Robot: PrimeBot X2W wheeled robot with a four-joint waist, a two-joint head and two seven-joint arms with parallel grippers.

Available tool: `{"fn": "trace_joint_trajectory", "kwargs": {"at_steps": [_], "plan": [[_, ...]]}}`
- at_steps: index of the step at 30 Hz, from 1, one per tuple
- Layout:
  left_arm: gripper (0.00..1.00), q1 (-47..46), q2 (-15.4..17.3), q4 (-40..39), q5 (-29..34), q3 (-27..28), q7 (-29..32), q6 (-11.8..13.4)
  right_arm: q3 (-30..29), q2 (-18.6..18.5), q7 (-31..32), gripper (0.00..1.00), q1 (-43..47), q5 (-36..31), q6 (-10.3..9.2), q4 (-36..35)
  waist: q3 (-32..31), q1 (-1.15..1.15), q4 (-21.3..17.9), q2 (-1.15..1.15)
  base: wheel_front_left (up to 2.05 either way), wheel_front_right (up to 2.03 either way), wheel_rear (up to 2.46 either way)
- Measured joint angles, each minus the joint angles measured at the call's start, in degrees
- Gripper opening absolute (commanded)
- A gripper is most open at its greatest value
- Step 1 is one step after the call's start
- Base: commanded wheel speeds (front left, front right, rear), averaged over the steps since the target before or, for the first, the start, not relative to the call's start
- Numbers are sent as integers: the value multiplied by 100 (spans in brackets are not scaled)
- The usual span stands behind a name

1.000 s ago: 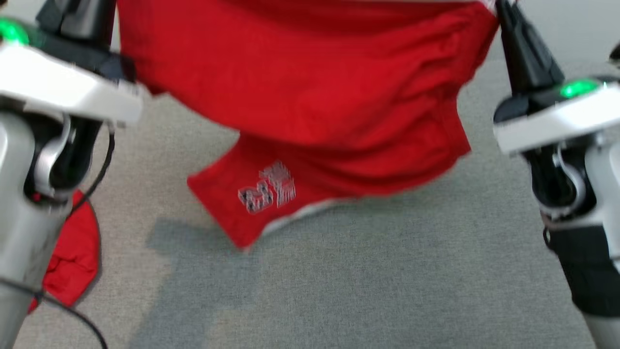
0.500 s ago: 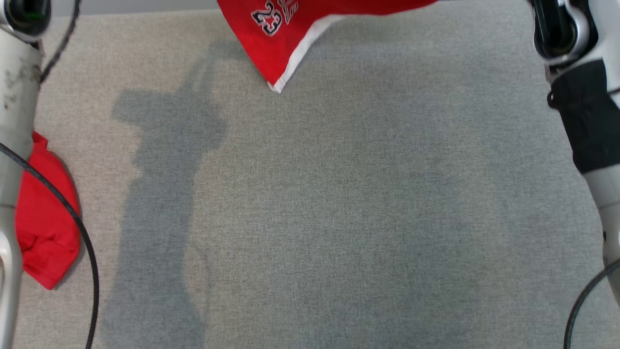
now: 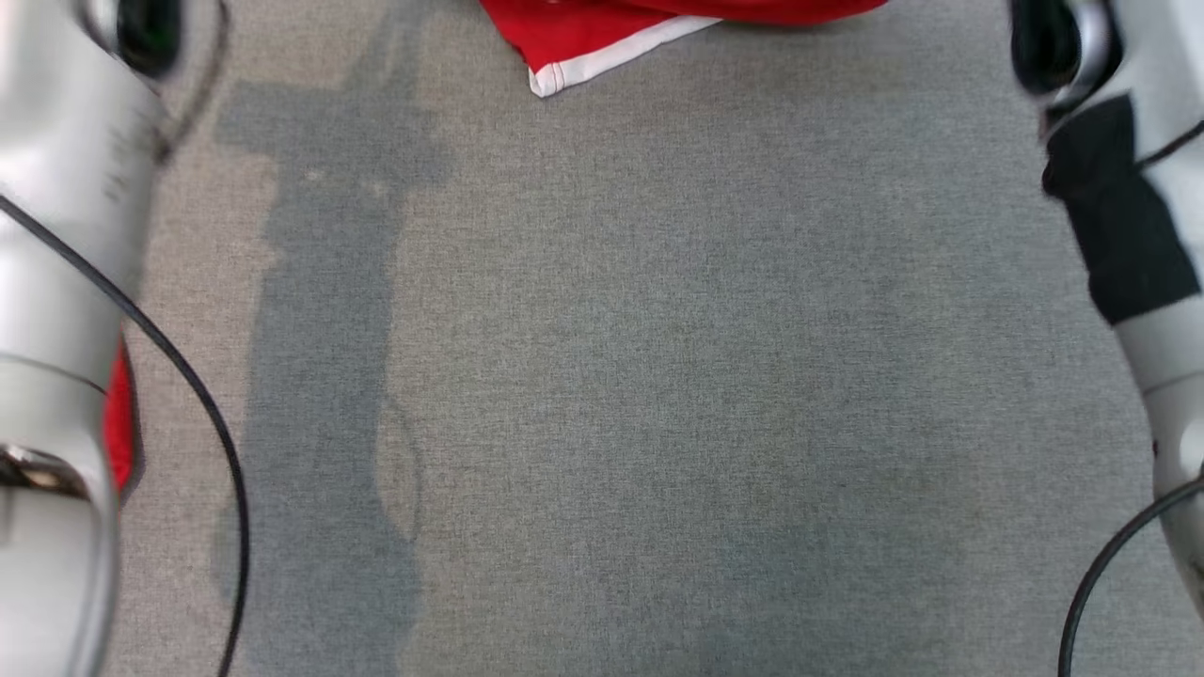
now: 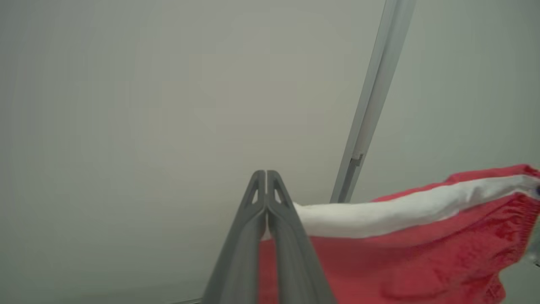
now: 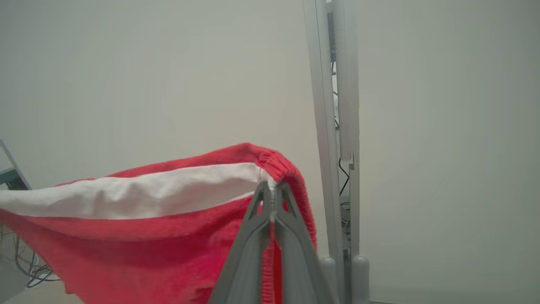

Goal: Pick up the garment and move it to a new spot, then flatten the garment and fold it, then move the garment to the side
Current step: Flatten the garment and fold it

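- Cloth [image 3: 119,423], red, is peeking out beside your left forearm [image 3: 56,282] at the far left of the head view. It looks like a separate piece, so you should be ignoring it.
- Your left gripper [image 4: 266,174] is pinching shut on the garment [image 4: 400,249], at one end of its white-banded edge.
- The garment is hanging stretched between both claws. Its low white-trimmed corner is showing at the top of the head view, near the grey surface [image 3: 602,376]; I cannot tell if it is touching.
- Your right gripper [image 5: 273,188] is clamping shut on the other end of that edge.
- You are probably carrying it to the new spot. You should be holding both pinches tight, stretching the edge level, and lowering the hanging corner first so it is landing flat.
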Motion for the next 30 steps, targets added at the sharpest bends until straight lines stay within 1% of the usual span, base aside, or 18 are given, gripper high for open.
{"fn": "trace_joint_trajectory", "kwargs": {"at_steps": [2,7,9,10,11,12,13,18,22,26,29,30], "plan": [[0,315,-51,-55,-114,-142,-51,-1,75,-34,0,0,313,101,-1,-116,40,0,22,0,0,0,0],[0,1099,-32,-266,-202,-410,-169,-1,331,-160,-1,0,1218,394,-1,-583,-21,0,36,0,0,0,0],[0,1464,-15,-389,-200,-434,-182,-2,381,-219,-1,0,1640,539,-1,-798,-83,0,34,0,0,0,0],[0,1464,-15,-389,-200,-434,-182,-2,381,-219,-1,0,1640,539,-1,-798,-83,0,34,0,0,0,0],[0,1887,56,-659,-93,-318,-186,-3,505,-279,-2,0,2055,615,-1,-977,-162,0,29,0,0,0,0],[0,1887,56,-659,-93,-318,-186,-3,505,-279,-2,0,2055,615,-1,-977,-162,0,29,0,0,0,0],[0,2091,102,-814,-12,-224,-186,-8,520,-286,-2,0,2268,703,-1,-1079,-205,0,28,0,0,0,0],[0,3408,135,-1841,449,145,-187,88,557,-378,-7,0,3307,865,-1,-1596,-450,0,43,0,0,0,0],[0,4447,244,-2711,714,319,-188,212,591,-466,-7,0,4111,968,-1,-2013,-689,0,44,0,0,0,0],[0,5523,444,-3616,726,327,-176,389,644,-619,-7,0,4869,1081,-1,-2405,-957,0,28,0,0,0,0],[0,6321,655,-4389,502,356,112,586,820,-833,-7,0,5419,1146,-1,-2632,-1179,0,21,0,0,0,0],[0,6585,735,-4662,417,377,240,686,886,-904,-8,0,5571,1182,-1,-2683,-1251,0,21,0,0,0,0]]}}
